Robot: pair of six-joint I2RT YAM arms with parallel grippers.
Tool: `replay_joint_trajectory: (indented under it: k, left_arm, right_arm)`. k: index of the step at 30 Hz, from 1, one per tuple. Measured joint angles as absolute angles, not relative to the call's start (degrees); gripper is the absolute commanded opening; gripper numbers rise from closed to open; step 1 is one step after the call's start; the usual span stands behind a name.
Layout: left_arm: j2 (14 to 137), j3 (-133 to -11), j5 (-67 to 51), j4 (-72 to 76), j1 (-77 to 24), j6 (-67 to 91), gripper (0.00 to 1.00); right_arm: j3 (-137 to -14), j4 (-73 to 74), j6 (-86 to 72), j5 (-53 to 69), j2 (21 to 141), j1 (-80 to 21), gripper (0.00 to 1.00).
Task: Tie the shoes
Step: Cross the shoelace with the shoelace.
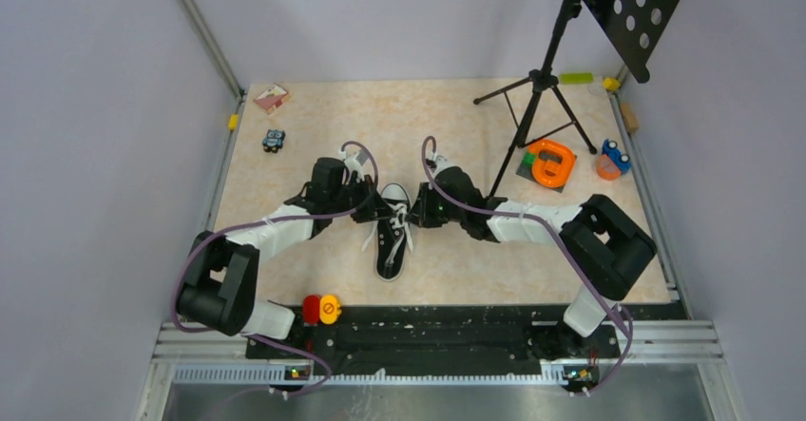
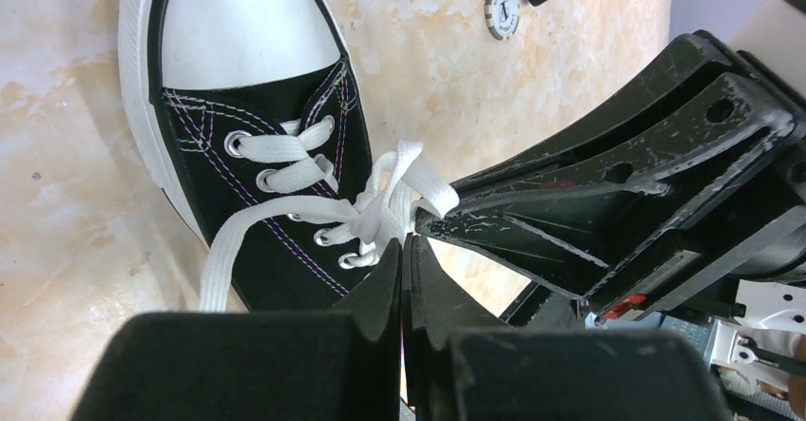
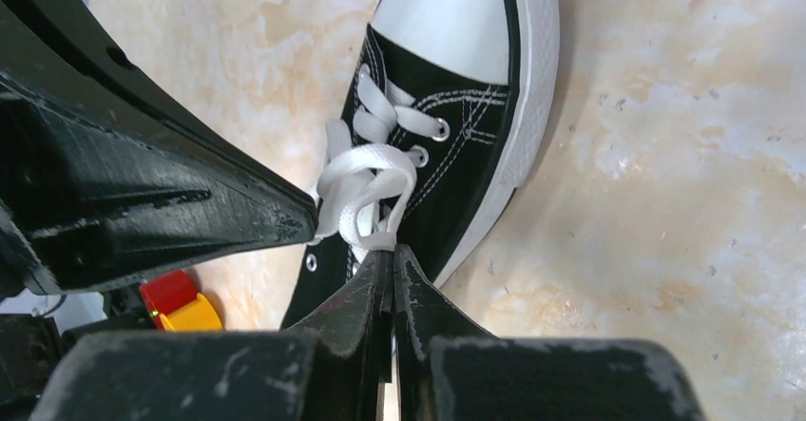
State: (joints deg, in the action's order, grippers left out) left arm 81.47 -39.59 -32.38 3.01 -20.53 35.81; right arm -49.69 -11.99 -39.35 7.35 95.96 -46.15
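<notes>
Lengthwise the sneaker runs near-to-far, toe far; left gripper and right gripper pinch laces

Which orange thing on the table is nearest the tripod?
The orange loop on the grey square, between the legs of the tripod; the orange-and-blue toy lies outside them.

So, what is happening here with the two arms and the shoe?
The robot is working on a black canvas sneaker on the table. The left gripper and the right gripper meet over its middle, both shut, each seemingly pinching part of the white laces. No finished bow shows yet.
</notes>
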Motion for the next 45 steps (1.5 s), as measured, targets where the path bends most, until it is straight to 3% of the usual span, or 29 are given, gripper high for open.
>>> replay_joint_trajectory:
  k: [19, 45]
  left_arm:
    - [81.47, -39.59, -32.77, 3.03, -20.51, 35.81, 0.0]
    - [81.47, -39.59, -33.45, 3.03, -20.51, 35.83, 0.0]
  right_arm:
    - [-56.29, -6.9, -40.07, 8.43, 97.82, -45.56, 0.0]
    - [-56.36, 1.39, -35.99, 12.38, 96.71, -45.56, 0.0]
